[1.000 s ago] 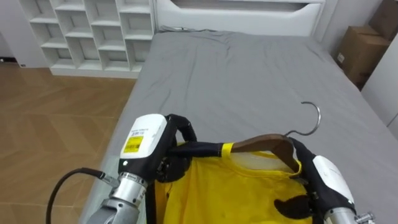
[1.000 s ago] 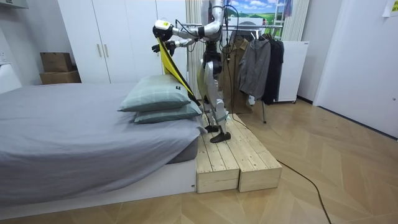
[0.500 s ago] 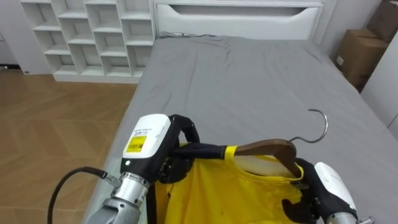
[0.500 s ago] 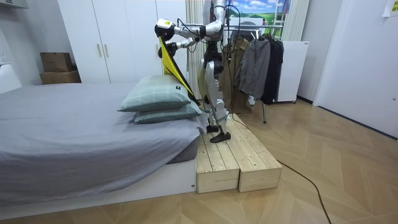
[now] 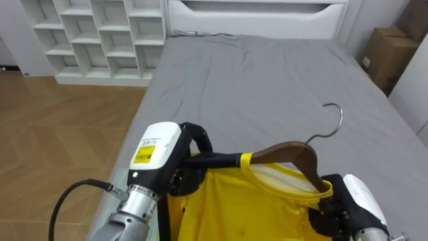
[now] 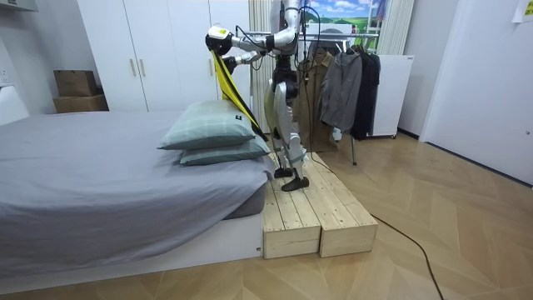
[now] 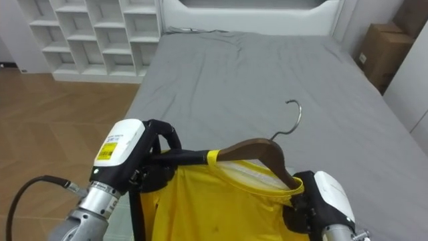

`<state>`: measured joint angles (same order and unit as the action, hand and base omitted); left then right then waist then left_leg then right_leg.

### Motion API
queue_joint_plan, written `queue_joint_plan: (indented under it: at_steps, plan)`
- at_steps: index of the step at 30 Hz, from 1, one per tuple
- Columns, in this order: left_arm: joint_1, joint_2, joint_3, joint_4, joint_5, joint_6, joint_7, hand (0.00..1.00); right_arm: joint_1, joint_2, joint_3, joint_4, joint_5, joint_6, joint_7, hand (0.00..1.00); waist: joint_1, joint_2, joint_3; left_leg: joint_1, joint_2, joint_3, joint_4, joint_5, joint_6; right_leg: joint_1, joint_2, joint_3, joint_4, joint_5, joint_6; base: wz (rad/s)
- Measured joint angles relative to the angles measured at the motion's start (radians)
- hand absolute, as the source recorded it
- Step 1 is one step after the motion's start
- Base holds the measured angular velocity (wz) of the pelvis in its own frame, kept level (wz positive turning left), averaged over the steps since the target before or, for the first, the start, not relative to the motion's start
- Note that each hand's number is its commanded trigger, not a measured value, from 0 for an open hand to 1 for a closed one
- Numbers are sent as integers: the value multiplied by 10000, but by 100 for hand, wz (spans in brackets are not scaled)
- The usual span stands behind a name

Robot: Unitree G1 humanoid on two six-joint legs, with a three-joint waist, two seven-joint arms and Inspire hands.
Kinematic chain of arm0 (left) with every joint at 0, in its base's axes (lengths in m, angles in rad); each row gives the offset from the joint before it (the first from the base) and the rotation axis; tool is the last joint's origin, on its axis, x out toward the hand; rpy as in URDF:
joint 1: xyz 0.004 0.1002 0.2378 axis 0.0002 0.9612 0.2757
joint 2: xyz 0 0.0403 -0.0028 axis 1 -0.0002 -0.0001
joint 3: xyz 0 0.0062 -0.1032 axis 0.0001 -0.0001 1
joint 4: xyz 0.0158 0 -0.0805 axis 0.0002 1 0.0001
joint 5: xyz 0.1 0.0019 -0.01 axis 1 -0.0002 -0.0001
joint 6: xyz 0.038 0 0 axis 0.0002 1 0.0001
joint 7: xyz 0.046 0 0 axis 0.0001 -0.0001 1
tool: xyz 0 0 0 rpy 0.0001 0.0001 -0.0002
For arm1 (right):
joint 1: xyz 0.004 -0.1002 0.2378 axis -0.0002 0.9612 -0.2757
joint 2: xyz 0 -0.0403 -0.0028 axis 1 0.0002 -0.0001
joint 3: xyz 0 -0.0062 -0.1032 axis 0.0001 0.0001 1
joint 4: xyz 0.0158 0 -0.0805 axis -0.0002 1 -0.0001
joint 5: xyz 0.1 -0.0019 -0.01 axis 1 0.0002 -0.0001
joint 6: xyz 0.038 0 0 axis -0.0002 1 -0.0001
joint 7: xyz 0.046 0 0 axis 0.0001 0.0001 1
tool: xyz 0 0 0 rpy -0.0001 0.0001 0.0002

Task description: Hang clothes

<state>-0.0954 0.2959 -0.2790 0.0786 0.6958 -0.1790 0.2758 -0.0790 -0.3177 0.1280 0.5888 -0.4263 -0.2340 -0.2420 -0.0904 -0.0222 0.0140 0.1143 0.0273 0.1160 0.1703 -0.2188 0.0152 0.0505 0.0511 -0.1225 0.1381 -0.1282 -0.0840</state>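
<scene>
Left eye view: left hand (image 5: pixel 179 165) has its fingers curled round the dark edge of the shirt (image 5: pixel 247 207) at the left end of the hanger (image 5: pixel 289 154). Right hand (image 5: pixel 352 203) is closing on the hanger's right end, under the yellow collar. The shirt hangs from the hanger between both hands, raised over the bed (image 5: pixel 267 73). The hook (image 5: pixel 334 122) stands free and upright.

Assessment: the shirt looks seated on the hanger. To do the step well, hold the hanger level, keep both grips firm and the hook clear of the cloth, so that it can catch the rail.

Room view: robot stands on a platform (image 6: pixel 321 212), facing the bed, beside the pillows (image 6: pixel 208 125). The rack (image 6: pixel 341 79) stands behind it, already crowded. The platform is narrow with drops on its sides, so a turn needs care. Open floor lies on the room view's right.
</scene>
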Motion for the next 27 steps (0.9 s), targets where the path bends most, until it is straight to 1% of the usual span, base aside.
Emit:
queue_joint_plan:
  at_steps: [2,4,11,21,22,23,24,25,26,27]
  plan:
    - [0,-3,-27,-1,-82,-1,0,100,0,0,4,3,160,-18,-30,100,-48,-37,19,-1,-4,-72,0,0,0,-1,-3,-57,-25,0,0,7]
    - [0,-8,-74,-1,-90,-2,0,100,0,0,1,5,300,58,-64,100,-58,-43,19,-10,-4,-91,-2,0,0,-2,-4,-79,-31,0,0,3]
    - [0,-5,-86,0,-88,22,1,100,0,1,-26,2,301,48,-82,100,-167,-49,14,-57,-1,-92,-12,0,0,-2,-5,-92,-41,-2,4,0]
    - [1,-12,-116,1,-93,80,-7,100,0,1,-24,-33,280,91,-97,100,-147,-49,9,-27,3,-86,-3,0,0,1,-13,-119,30,-2,3,0]
    - [1,-15,-115,1,-93,110,-11,87,17,7,-13,-140,273,189,-87,100,-116,-47,8,-27,3,-77,2,0,0,1,-14,-117,36,-2,3,0]
    - [1,-17,-115,0,-93,173,-19,87,18,9,3,-206,248,252,-77,100,-117,-47,4,-26,3,-69,15,0,0,2,-15,-116,46,-2,3,0]
    - [1,-21,-115,0,-93,200,-29,56,18,9,17,-241,239,293,-75,100,-117,-45,2,-25,2,-69,24,0,0,2,-17,-116,55,-2,3,0]
    - [1,-22,-120,0,-93,232,-37,15,18,8,53,-309,240,395,-72,100,-121,-43,0,-34,1,-66,62,0,0,2,-23,-118,74,-3,2,0]
    - [1,-19,-125,1,-92,265,-38,0,26,8,78,-430,233,506,-52,100,-118,-38,-3,-54,-5,-64,114,0,0,2,-36,-118,97,-5,3,0]
    - [1,-20,-125,1,-92,272,-38,0,30,8,84,-498,212,552,-49,100,-118,-30,-8,-58,-8,-63,128,0,0,2,-40,-118,103,-6,3,0]
